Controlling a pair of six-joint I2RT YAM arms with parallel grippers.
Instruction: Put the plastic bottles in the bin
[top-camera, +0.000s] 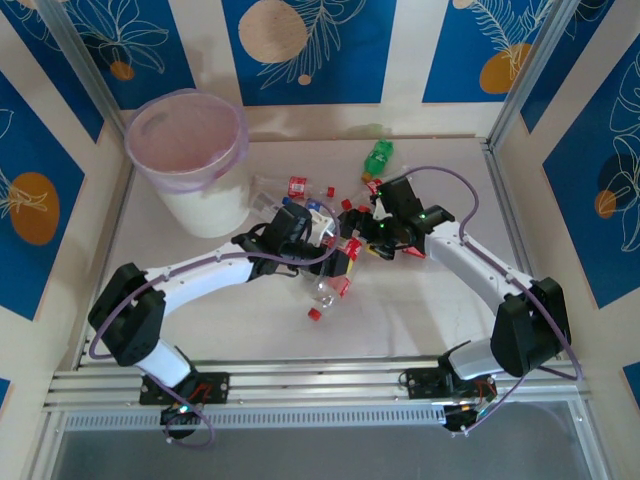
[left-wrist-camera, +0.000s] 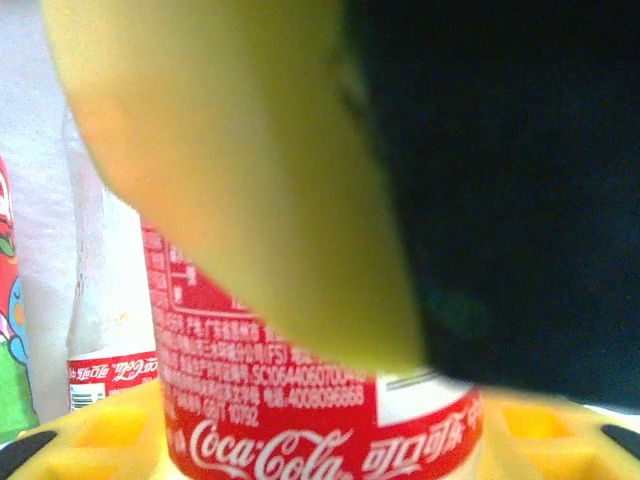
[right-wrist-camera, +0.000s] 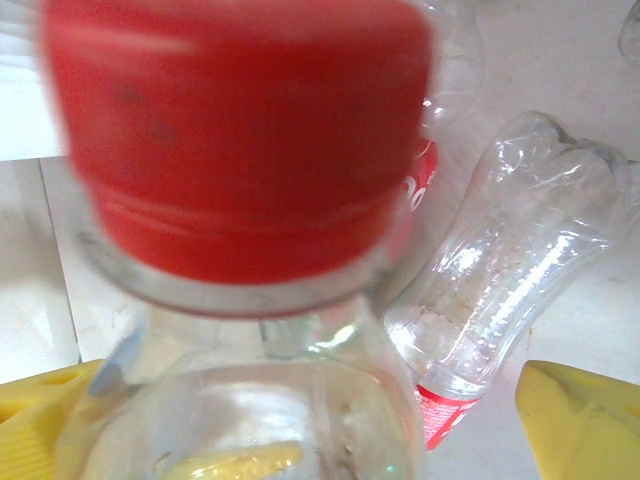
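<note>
On the white table (top-camera: 400, 312) walled by blue-patterned panels (top-camera: 300, 40), the right tool (right-wrist-camera: 310, 410) gapes wide; the left tool (top-camera: 342, 258) I cannot judge.

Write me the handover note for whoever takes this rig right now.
Left pincer: around a Coca-Cola bottle, grip unconfirmed.
Right pincer: open, a red-capped bottle between its spread fingers.
Bottles lie piled on the table between the arms; the green bottle lies apart at the back; the bin stands far left.
Done: no bottle visible in the bin from above.
Left: all of them, starting with the Coca-Cola one.
</note>
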